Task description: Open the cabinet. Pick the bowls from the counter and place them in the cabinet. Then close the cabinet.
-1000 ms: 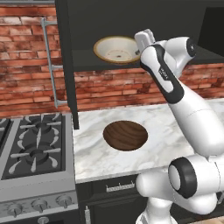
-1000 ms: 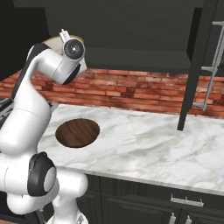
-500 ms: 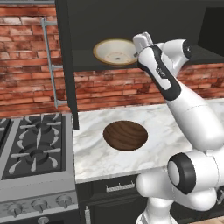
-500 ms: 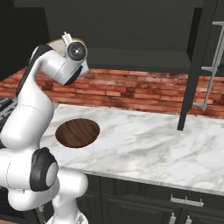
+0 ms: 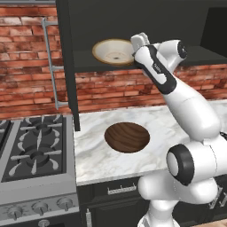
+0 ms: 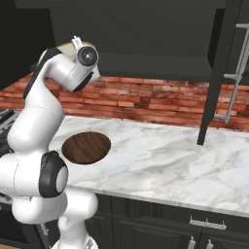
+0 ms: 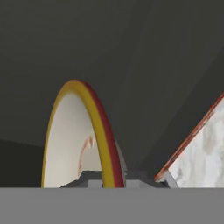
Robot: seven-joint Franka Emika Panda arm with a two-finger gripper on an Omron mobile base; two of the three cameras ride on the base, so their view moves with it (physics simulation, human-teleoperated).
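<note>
**Cream bowl clamped in the claw at the open cabinet shelf**

Cream with a tan rim, the bowl (image 5: 114, 51) sits at the cabinet's (image 5: 146, 17) lower shelf, tilted so its inside faces out. The claw (image 5: 135, 44) meets it at the bowl's 3 o'clock edge in the left base view. In the hand view the two finger tips (image 7: 89, 180) stand on either side of the bowl's rim (image 7: 94, 127), pinched together on it, with the bowl edge-on and the dark cabinet interior behind it.

Both cabinet doors stand open. In the left base view one door (image 5: 66, 66) hangs at 9 o'clock from the bowl, its silver bar handle (image 5: 49, 62) against the brick wall (image 5: 26, 66). In the right base view the other door (image 6: 220, 73) stands at 3 o'clock, its handle (image 6: 234, 73) beside it.

The dark brown wood-grain bowl (image 5: 127, 137) rests flat on the marble worktop (image 5: 97, 159), at 6 o'clock below the cream one and well apart from it. In the right base view the same bowl (image 6: 86, 147) lies near the worktop's (image 6: 165, 165) left end, just beside the arm.

The gas stovetop (image 5: 31, 146) with black grates lies at 9 o'clock from the wooden bowl, touching the worktop's edge. Dark drawers (image 6: 194, 226) with short handles run beneath the slab.
</note>
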